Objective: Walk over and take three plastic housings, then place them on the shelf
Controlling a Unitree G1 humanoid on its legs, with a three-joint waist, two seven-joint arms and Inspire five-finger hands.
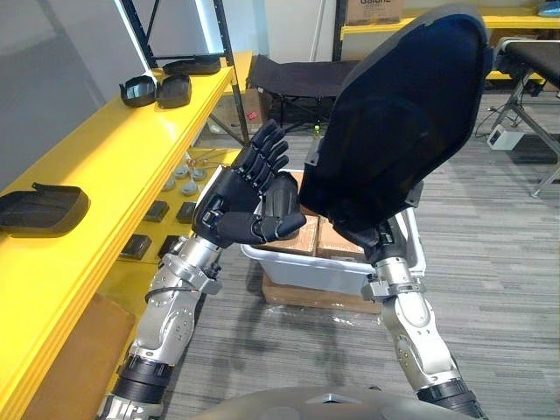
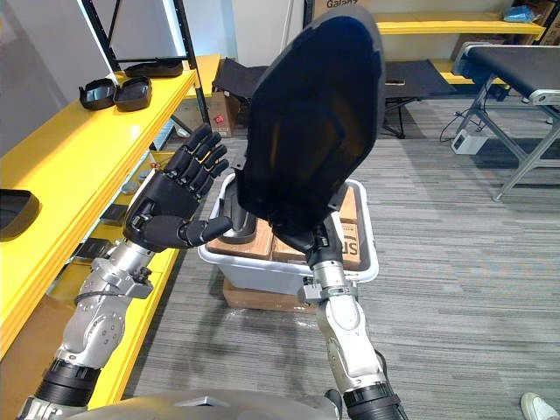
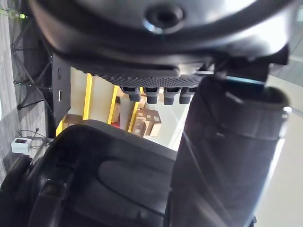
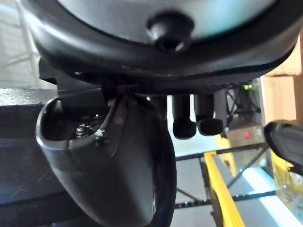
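Above the white bin (image 2: pixel 262 273), our right robot hand (image 2: pixel 319 238) grasps a black plastic housing (image 2: pixel 311 114), left robot hand (image 2: pixel 166 210) open; yellow shelf (image 2: pixel 79 157) likely next.

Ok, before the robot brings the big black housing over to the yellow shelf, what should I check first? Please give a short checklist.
1. Black housing held upright above the white bin, apart from it: ok.
2. Right hand grip at its lower end: ok.
3. Left hand open beside it, ready to steady: ok.
4. Left hand touching it: cannot tell.
5. Bare yellow shelf between the near shelved housing and the far pair: ok.
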